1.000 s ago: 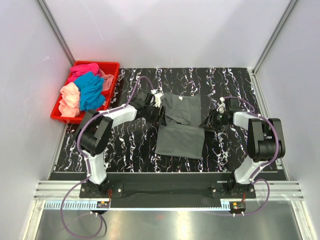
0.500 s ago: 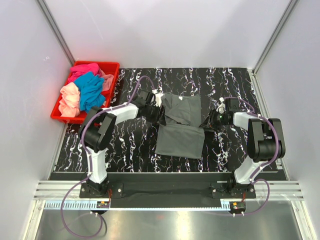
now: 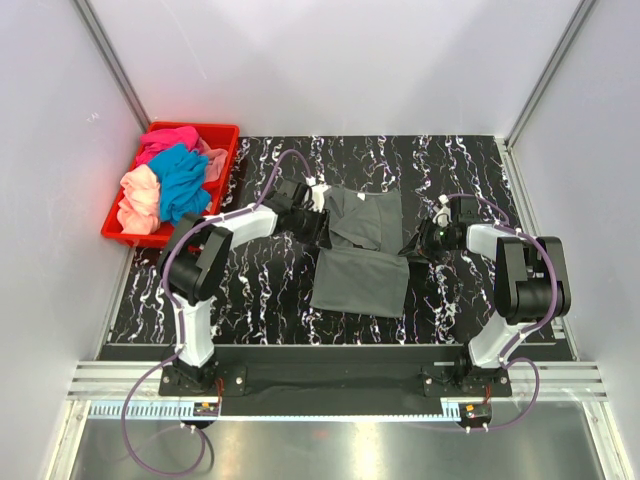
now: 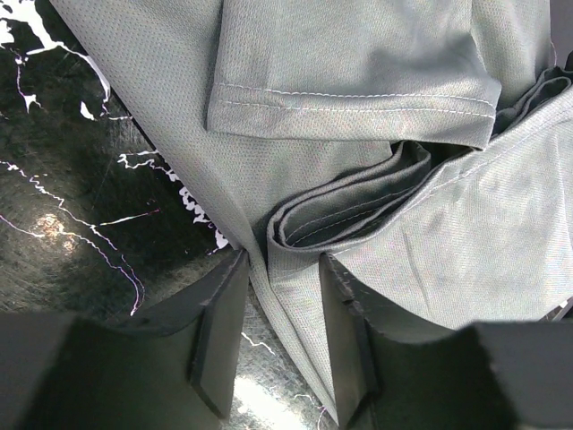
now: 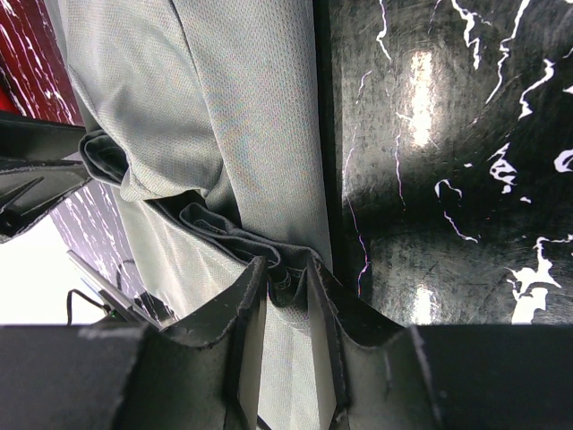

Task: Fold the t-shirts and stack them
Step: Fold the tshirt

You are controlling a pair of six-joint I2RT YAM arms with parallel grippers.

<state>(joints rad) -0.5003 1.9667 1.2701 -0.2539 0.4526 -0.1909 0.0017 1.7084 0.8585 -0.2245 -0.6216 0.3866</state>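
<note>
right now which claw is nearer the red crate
Left. The left claw is at the left edge of the grey t-shirt, on the side of the red crate; the right claw pinches its opposite edge, farther away.

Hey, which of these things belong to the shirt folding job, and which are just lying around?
Job: grey t-shirt, pinched by the right fingers.
Lying about: magenta t-shirt, teal t-shirt, peach t-shirt, heaped in the red crate; red crate; black marbled table.
</note>
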